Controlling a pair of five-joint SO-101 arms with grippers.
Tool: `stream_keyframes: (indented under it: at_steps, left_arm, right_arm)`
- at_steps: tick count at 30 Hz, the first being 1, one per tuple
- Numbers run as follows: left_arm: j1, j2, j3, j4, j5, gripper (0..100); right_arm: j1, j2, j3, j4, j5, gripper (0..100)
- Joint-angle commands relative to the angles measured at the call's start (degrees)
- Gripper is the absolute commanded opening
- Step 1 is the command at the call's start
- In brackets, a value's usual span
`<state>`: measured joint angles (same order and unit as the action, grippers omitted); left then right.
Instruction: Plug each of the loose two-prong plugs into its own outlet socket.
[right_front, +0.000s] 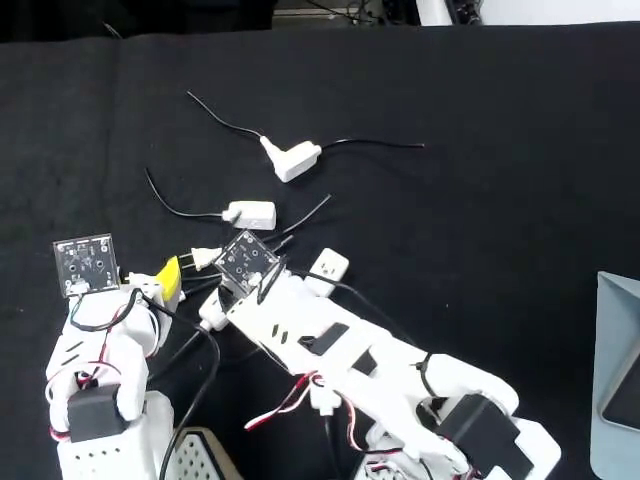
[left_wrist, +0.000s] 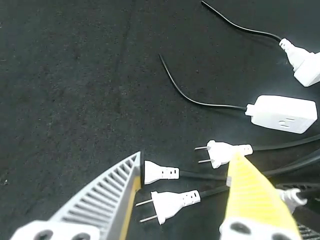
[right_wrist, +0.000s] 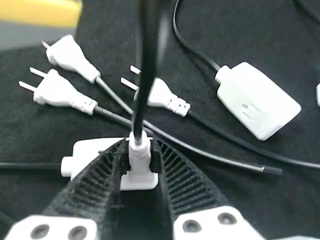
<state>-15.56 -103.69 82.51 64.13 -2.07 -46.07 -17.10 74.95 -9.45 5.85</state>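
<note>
Three white two-prong plugs (left_wrist: 167, 204) on black cords lie together on the black table; I see them in the high view as plugs (right_front: 205, 258) and in the right wrist view as plugs (right_wrist: 56, 91). My left gripper (left_wrist: 186, 160) is open, its grey and yellow fingers (left_wrist: 250, 195) straddling them just above. My right gripper (right_wrist: 137, 150) is shut on a white plug (right_wrist: 136, 167) whose black cord runs up out of the jaws, sitting beside a white connector body (right_wrist: 82, 155). White outlet sockets lie beyond: one outlet socket (right_front: 250, 214) close by and a farther outlet socket (right_front: 295, 160).
A third white socket (right_front: 327, 265) lies beside the right arm. Black cords (right_front: 300, 215) cross between the two arms. A grey bin (right_front: 615, 380) stands at the right edge. The far and right parts of the black table (right_front: 500, 200) are bare.
</note>
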Motion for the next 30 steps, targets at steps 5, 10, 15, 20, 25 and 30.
stream_keyframes:
  at_steps: [5, 10, 15, 20, 25, 30]
  left_arm:
    - [-0.48, -0.35, -0.31, -1.23, 0.44, 27]
    - [-0.48, -0.35, -0.22, -1.23, 0.44, 27]
    - [-0.48, -0.35, -0.22, -1.23, 0.44, 27]
    - [-0.48, -0.35, -0.22, -1.23, 0.44, 27]
    - [-0.48, -0.35, -0.22, -1.23, 0.44, 27]
    - [-0.48, -0.35, -0.22, -1.23, 0.44, 27]
  right_arm:
    - [0.0, 0.22, -8.13, 19.08, -0.35, 1.5]
    - [0.18, -0.22, -8.31, 19.16, -0.53, 8.8]
    - [0.09, -0.31, -8.57, 19.43, -0.44, 14.4]
    - [0.0, -5.05, -9.1, 19.43, -0.7, 13.5]
    - [-0.09, -10.77, -9.54, 22.51, -0.97, 13.5]
    - [-0.09, -11.91, -9.63, 22.68, -3.6, 13.4]
